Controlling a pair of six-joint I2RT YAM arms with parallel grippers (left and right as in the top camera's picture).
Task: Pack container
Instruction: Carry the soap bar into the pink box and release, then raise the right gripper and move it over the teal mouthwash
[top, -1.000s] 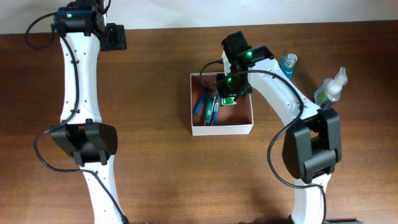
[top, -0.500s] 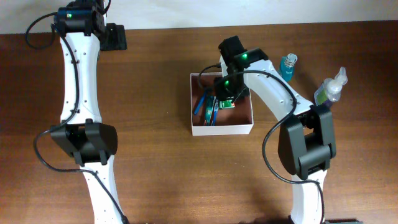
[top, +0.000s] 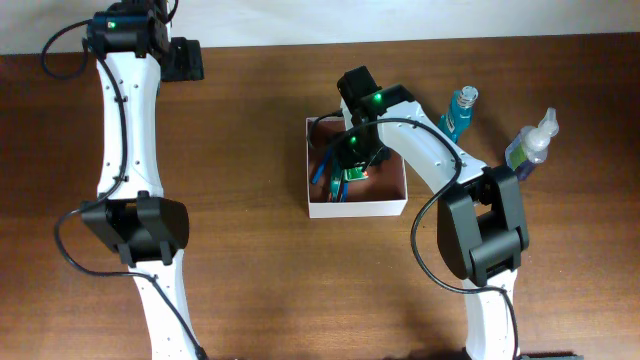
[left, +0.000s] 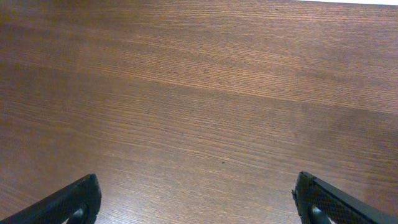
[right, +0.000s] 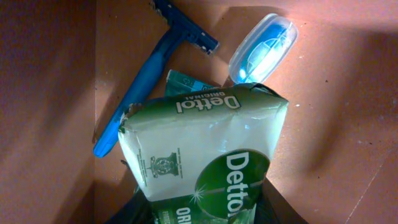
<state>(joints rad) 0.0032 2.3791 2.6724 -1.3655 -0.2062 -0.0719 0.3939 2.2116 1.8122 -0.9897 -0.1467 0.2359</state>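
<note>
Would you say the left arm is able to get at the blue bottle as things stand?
Probably not: the left gripper sits far from the bottle, with the container and right arm between.

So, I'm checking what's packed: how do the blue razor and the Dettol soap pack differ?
The blue razor is long, thin and lies flat on the container floor; the Dettol soap pack is blocky, green-and-white and gripped by the right claw. Both are inside the container.

Shallow white-walled container (top: 357, 208), mid-table.
</note>
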